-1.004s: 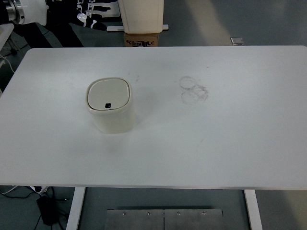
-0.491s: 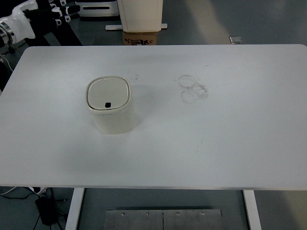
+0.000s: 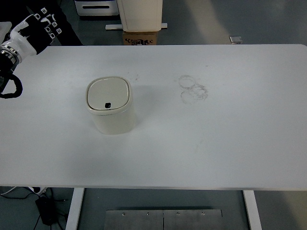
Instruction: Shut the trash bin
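A cream trash bin (image 3: 110, 108) with rounded corners stands on the white table (image 3: 216, 143), left of the middle. Its flat lid (image 3: 109, 93) lies down flush on the rim, with a small dark button at the lid's near edge. My left hand (image 3: 47, 24), white with black fingers, hovers over the table's far left corner, well away from the bin. Its fingers are loosely spread and hold nothing. The right arm does not show.
Faint ring marks (image 3: 193, 89) stain the table right of the bin. Beyond the far edge a cream container (image 3: 140, 14) sits on a cardboard box (image 3: 141, 38). A black cable loop (image 3: 10, 88) hangs at the left edge.
My left hand has moved down and to the left, coming in over the table's far left corner. The bin and its lid have not moved.
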You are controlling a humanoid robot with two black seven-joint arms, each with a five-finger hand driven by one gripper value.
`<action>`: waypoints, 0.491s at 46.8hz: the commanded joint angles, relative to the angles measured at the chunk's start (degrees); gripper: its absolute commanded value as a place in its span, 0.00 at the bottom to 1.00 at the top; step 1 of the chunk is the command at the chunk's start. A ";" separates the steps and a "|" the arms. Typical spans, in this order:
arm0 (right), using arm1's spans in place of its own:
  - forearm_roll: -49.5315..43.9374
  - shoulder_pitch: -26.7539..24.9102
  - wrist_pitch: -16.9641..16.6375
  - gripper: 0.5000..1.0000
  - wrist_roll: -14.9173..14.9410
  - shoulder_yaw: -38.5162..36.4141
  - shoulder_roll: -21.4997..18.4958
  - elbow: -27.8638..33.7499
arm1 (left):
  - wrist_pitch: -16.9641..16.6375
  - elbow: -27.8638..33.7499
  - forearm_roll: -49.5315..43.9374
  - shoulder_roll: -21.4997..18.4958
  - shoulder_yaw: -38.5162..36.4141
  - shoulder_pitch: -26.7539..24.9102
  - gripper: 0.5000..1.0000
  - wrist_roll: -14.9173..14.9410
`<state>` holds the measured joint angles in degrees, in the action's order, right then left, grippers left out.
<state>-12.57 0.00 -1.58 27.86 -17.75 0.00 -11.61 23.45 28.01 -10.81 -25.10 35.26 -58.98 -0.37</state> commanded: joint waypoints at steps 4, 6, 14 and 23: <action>0.01 0.00 0.00 0.98 0.00 -0.01 0.00 0.00 | 0.02 -2.69 0.00 3.12 4.81 2.46 1.00 -0.34; 0.01 0.00 0.00 0.98 0.00 -0.01 0.00 0.00 | 0.11 -4.01 0.00 4.00 6.21 2.99 1.00 -1.12; -0.26 0.17 0.00 0.98 0.00 -0.18 0.00 0.00 | 1.86 -9.02 -0.70 7.25 8.94 3.25 1.00 -3.76; -0.35 0.26 -0.09 0.98 0.00 -0.09 0.00 0.00 | 2.57 -12.89 -4.74 10.15 9.56 4.40 1.00 -3.85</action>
<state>-12.91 0.28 -1.59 27.86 -17.88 0.00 -11.61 25.60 15.62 -14.15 -15.50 44.52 -55.16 -4.27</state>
